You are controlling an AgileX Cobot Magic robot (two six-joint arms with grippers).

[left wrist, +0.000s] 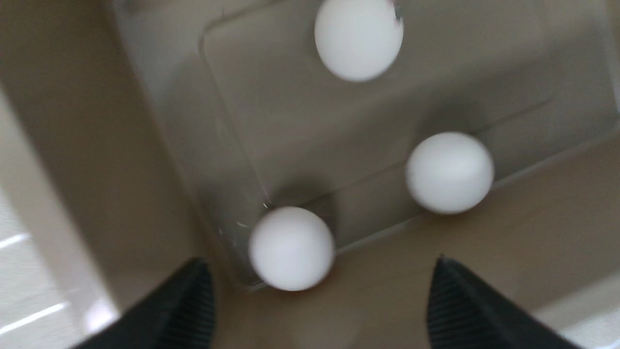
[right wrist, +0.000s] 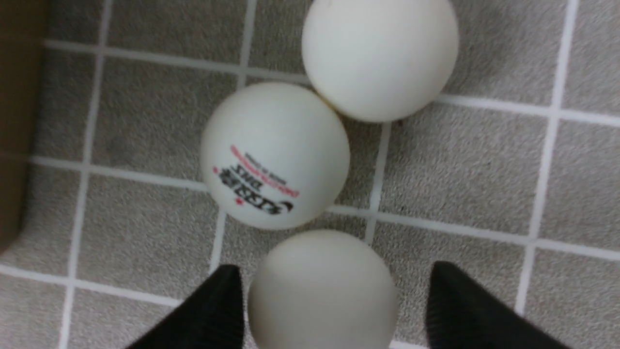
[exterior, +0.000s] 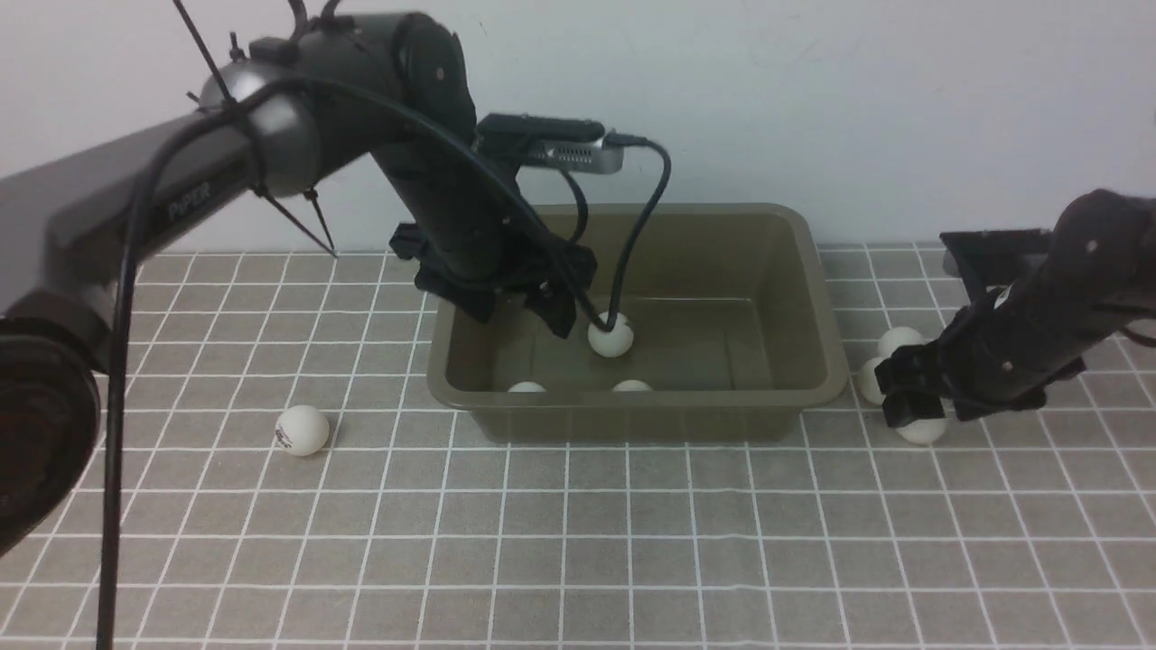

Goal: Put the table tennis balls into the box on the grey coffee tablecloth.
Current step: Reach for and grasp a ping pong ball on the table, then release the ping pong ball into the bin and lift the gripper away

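Note:
The olive-brown box [exterior: 817,298] stands mid-table on the grey coffee tablecloth [exterior: 632,542]. My left gripper [exterior: 546,311] hangs over the box's left part, open and empty; its fingertips [left wrist: 460,300] stand wide apart. Below it, three table tennis balls [left wrist: 449,172] [left wrist: 291,248] [left wrist: 358,39] are in the box. One ball with a logo [exterior: 302,430] lies on the cloth left of the box. Right of the box, my right gripper [exterior: 908,397] is low over three balls. It is open, its fingers astride a plain ball [right wrist: 322,291], next to a printed ball [right wrist: 274,155] and another [right wrist: 380,58].
A pale wall rises just behind the box. The left arm and its cables cross above the box's left half. The box's right wall [right wrist: 14,121] stands close to the three balls by the right gripper.

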